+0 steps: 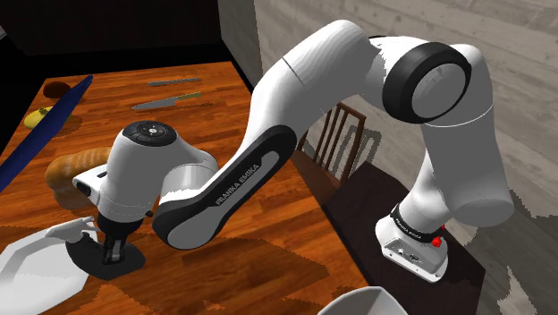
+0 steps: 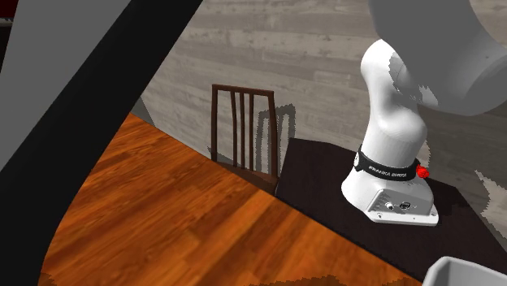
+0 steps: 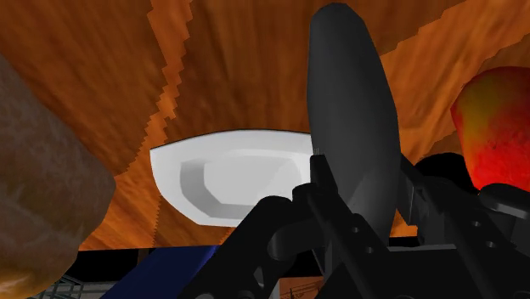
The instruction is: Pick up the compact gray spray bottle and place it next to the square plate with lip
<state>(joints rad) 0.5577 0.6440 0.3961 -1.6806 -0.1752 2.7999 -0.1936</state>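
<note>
My black gripper [image 1: 112, 249] hangs low over the wooden table [image 1: 224, 98] at the shoulder view's lower left. It is shut on a dark gray, flattish spray bottle [image 1: 125, 261], which sits at table level right beside the white square plate with lip [image 1: 31, 273]. In the wrist view the bottle [image 3: 352, 119] rises as a dark oval from between the fingers of the gripper [image 3: 344, 222], and the white plate [image 3: 229, 174] lies just beyond it on the wood.
A brown loaf [image 1: 73, 170] lies behind the gripper, with a long blue object [image 1: 49, 125] and a yellow item [image 1: 40, 115] farther back. Two knives [image 1: 166, 101] lie at the far end. A red-orange fruit [image 3: 497, 106] is close by. A chair [image 1: 338, 139] stands at the table's side.
</note>
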